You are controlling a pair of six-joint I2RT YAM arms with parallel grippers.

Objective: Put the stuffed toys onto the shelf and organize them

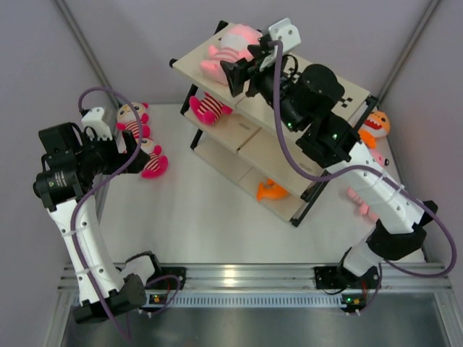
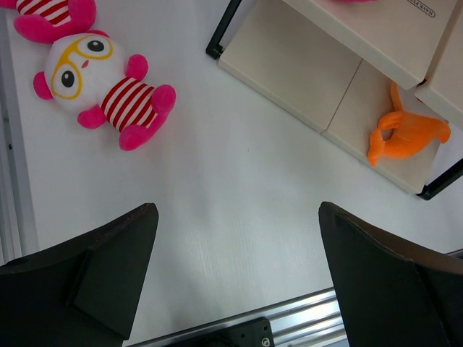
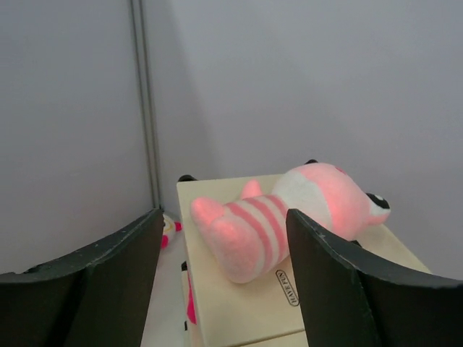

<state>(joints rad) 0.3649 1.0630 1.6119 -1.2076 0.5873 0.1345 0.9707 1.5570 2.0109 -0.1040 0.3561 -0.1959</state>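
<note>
A large pale-pink striped toy (image 1: 230,45) lies on its side on the top board of the shelf (image 1: 282,108). My right gripper (image 1: 244,66) hovers open just beside it. In the right wrist view the toy (image 3: 289,213) lies between and beyond my open fingers (image 3: 224,214), untouched. A hot-pink toy (image 1: 210,108) sits on the middle tier and an orange toy (image 1: 271,190) on the bottom tier. Two hot-pink toys (image 1: 134,119) (image 1: 153,163) lie on the table at left. My left gripper (image 1: 130,152) is open and empty above them; its wrist view shows one (image 2: 101,87) ahead left.
An orange toy (image 1: 375,124) sits behind the shelf's right end. A pale-pink toy (image 1: 359,202) lies on the table partly under my right arm. Grey walls and corner posts close in the back. A metal rail (image 1: 239,278) runs along the near edge.
</note>
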